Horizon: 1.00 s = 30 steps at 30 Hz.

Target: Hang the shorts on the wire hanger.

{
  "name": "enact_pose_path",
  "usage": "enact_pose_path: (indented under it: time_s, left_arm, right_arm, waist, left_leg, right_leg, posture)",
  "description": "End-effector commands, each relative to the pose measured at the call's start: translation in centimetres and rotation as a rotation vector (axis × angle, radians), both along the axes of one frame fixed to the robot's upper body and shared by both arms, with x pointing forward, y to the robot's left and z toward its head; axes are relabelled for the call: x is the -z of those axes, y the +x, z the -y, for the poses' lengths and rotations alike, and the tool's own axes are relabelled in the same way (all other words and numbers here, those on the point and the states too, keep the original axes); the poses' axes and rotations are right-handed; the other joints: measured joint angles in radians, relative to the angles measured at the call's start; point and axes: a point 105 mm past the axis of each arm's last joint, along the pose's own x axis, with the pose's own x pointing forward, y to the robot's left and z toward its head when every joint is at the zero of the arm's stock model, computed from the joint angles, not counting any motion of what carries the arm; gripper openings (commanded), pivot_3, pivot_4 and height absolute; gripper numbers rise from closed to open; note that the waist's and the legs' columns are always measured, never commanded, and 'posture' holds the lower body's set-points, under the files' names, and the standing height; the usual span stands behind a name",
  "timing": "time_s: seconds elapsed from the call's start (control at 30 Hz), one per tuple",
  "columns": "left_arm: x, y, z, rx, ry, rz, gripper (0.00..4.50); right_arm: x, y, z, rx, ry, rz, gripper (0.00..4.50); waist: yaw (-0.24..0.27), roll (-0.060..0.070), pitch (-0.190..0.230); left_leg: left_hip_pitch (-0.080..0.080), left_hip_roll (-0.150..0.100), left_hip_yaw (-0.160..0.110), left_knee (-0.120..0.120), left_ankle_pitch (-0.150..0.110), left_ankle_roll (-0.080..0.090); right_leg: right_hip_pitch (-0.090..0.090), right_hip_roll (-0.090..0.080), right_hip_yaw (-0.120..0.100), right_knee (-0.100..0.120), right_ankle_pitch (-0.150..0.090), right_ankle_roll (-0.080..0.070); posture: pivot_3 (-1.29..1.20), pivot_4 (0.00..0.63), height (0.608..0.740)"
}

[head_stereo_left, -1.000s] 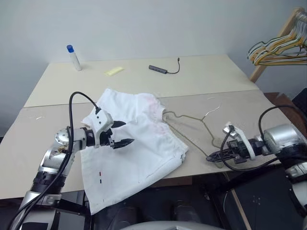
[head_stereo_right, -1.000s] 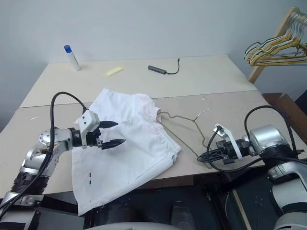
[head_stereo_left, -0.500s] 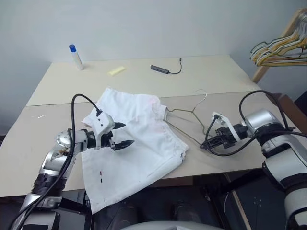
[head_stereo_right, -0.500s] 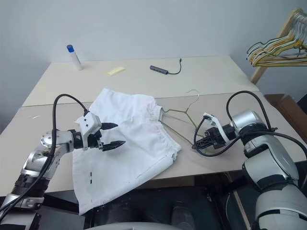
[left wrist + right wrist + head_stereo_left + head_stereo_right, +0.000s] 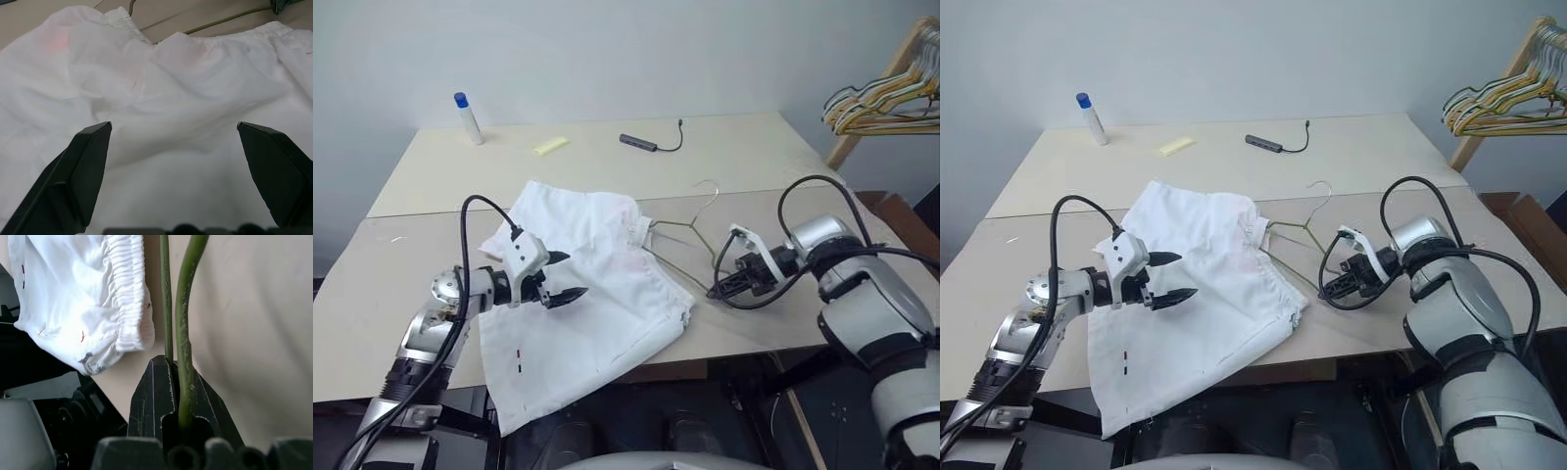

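Shorts [image 5: 592,294]: white, spread on beige tabletop [image 5: 431,176], lower part hanging over front edge.
Wire hanger [image 5: 685,230]: lies on tabletop just right of shorts, one end at waistband, hook pointing away from robot.
Left end effector [image 5: 566,277]: fingers spread wide, poised over shorts, holding nothing.
Right end effector [image 5: 722,287]: fingers clamped on wire hanger's right corner.
Also on tabletop, far side: blue-capped bottle [image 5: 466,117], yellow slip [image 5: 548,146], grey adapter with cable [image 5: 646,143].
Right, off tabletop: bunch of yellow and dark hangers [image 5: 886,103].
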Motion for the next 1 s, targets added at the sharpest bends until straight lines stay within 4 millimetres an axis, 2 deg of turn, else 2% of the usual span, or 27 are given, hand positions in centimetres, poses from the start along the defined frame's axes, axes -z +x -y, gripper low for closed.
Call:
enact_pose_path:
  time_s: [0.03,0.23,0.37,0.5,0.63,0.8,0.9,1.0]
  left_arm:
    - [-1.1,0.4,0.3,0.016,0.008,0.057,4.47]
    - [-1.0,0.5,0.4,0.015,0.011,0.060,4.47]
    - [-1.0,0.5,0.5,0.014,0.004,0.063,4.47]
    - [-2.9,0.7,0.1,0.014,-0.054,0.105,4.47]
    - [-5.4,0.5,-0.4,0.064,-0.100,0.145,4.47]
    - [-5.1,1.3,-0.8,0.063,-0.051,0.138,4.47]
    - [-4.6,1.5,-0.6,0.062,-0.026,0.135,4.47]
    - [-4.3,1.2,-0.4,0.067,-0.018,0.135,4.47]
  right_arm:
    - [-2.2,1.1,-0.5,-0.023,0.068,0.072,0.00]
    - [-3.9,2.8,-1.0,0.066,0.128,0.172,0.00]
    - [-4.6,3.3,-1.3,0.043,0.144,0.231,0.00]
    - [-6.0,4.2,-2.5,-0.134,0.176,0.454,0.00]
    - [-7.4,3.7,-3.8,-0.297,0.304,0.631,0.00]
    - [-4.9,5.8,-4.4,-0.169,0.142,0.675,0.00]
    - [-4.7,5.0,-3.3,-0.265,0.099,0.652,0.00]
    - [-5.1,3.9,-1.4,-0.371,0.060,0.608,0.00]
  waist:
    - [0.000,0.000,0.000]
    - [-0.001,0.000,0.000]
    - [-0.001,0.000,0.000]
    - [-0.002,0.000,0.000]
    - [-0.004,0.001,0.000]
    - [-0.011,0.001,0.000]
    - [-0.009,0.001,0.001]
    - [-0.005,0.002,0.001]
  left_leg:
    - [0.000,0.000,0.000,0.000,0.000,0.000]
    - [0.000,0.000,0.000,0.000,0.000,-0.001]
    - [0.000,0.000,0.000,0.000,0.000,-0.001]
    - [0.000,0.000,0.000,0.000,0.000,-0.001]
    - [0.000,0.001,0.000,0.000,0.000,-0.001]
    - [0.001,0.001,0.001,0.000,0.001,-0.002]
    - [0.001,0.000,0.001,0.000,0.001,-0.003]
    - [-0.002,0.000,0.001,0.000,0.002,-0.004]
  right_leg:
    - [0.000,0.000,0.000,0.000,0.000,0.000]
    - [-0.001,0.000,0.000,0.000,0.000,0.000]
    - [-0.001,0.000,0.000,0.000,0.000,0.000]
    - [-0.001,0.000,0.000,0.000,0.000,0.000]
    - [-0.001,0.000,0.000,0.000,0.000,0.000]
    - [0.001,0.000,0.000,0.000,0.000,0.000]
    - [0.001,0.000,-0.001,0.000,0.000,0.000]
    - [-0.001,0.000,-0.002,0.001,0.000,0.000]
  posture:
    - [0.11,0.000,0.740]
    - [0.10,0.000,0.740]
    - [0.09,0.000,0.740]
    - [0.08,0.000,0.740]
    - [0.07,0.000,0.740]
    - [0.06,0.000,0.740]
    - [0.07,0.000,0.740]
    - [0.08,0.000,0.740]
